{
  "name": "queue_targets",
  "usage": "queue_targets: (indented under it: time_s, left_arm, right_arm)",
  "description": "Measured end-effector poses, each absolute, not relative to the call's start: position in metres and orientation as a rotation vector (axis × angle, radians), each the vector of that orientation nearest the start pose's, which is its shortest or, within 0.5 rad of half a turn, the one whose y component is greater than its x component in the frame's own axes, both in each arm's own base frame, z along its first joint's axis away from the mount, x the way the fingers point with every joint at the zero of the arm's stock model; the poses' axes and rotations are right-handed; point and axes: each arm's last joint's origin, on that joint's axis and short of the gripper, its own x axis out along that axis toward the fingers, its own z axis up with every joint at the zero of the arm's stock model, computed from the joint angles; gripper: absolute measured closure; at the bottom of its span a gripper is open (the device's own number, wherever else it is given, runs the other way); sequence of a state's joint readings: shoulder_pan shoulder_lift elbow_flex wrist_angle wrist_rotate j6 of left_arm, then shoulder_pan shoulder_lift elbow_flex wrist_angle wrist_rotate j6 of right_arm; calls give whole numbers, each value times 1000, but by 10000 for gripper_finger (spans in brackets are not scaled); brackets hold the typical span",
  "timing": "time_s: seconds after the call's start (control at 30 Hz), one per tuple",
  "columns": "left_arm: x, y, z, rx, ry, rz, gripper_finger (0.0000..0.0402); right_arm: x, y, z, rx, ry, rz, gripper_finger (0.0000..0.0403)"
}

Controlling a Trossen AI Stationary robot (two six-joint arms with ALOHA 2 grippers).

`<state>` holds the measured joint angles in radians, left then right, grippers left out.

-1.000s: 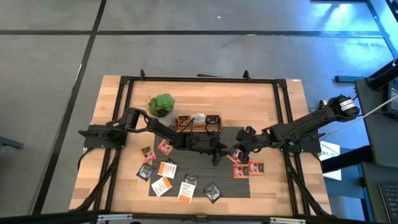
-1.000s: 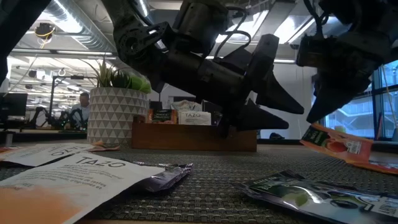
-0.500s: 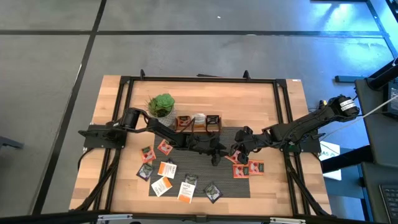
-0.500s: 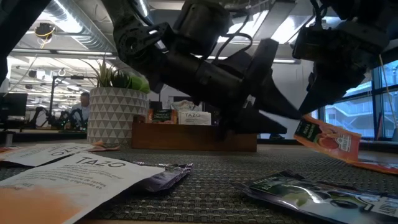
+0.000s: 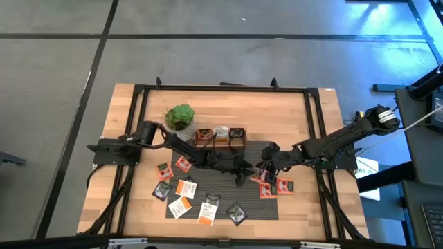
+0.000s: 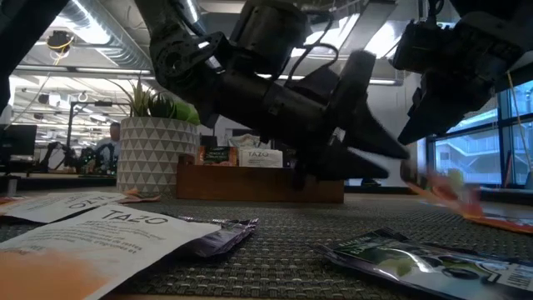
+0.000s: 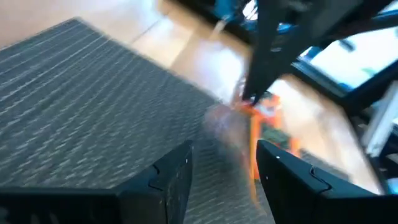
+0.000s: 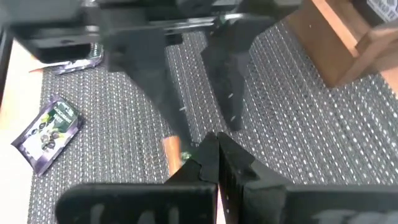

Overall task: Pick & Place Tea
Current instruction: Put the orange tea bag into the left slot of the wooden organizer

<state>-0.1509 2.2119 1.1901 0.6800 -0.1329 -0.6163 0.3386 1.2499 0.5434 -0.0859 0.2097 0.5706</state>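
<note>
While both arms reach in over the dark woven mat, the scene reads as follows.

Left arm pose: stretched low from the tabletop's left edge toward the middle; the left gripper sits over the mat just in front of the wooden tray, its fingers partly open with nothing between them.

Right arm pose: folded in from the right edge, angled down; the right gripper hangs just beside the left one, its fingers pressed together above an orange-red tea sachet.

Hard to make out: in the low view that sachet is a motion smear under the right gripper; in the left wrist view it is an orange blur past the open fingers.

Tea relative to fingers: the blurred sachet is just below the right fingertips, above the mat. Two more orange-red sachets lie, one on the mat and one on the wood beside it, just below the right gripper. A dark sachet rests on the mat well apart from it. White-and-orange sachets lie on the left part of the mat.

Other: a potted plant stands left of the tray.
</note>
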Motion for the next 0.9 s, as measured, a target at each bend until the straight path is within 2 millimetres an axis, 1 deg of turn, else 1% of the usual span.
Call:
queue_targets:
  time_s: [0.27, 0.37, 0.47, 0.6, 0.7, 0.77, 0.9]
  left_arm:
    - [443, -66, 104, -564, 335, 64, 232]
    - [443, -67, 103, -584, 348, 60, 233]
    - [443, -69, 103, -602, 358, 37, 233]
    - [441, -73, 101, -560, 379, 35, 234]
    - [440, -77, 101, -549, 385, 32, 244]
    - [440, -77, 100, -546, 396, 35, 261]
    - [439, -78, 99, -521, 407, 32, 309]
  right_arm:
    - [219, 71, 172, 347, 766, -105, 403]
    - [216, 70, 169, 418, 815, -125, 399]
    - [213, 70, 167, 440, 857, -138, 386]
    - [212, 70, 167, 436, 866, -125, 363]
    - [212, 71, 166, 439, 874, -110, 335]
    - [212, 70, 166, 475, 875, -130, 311]
    - [210, 70, 165, 536, 896, -176, 266]
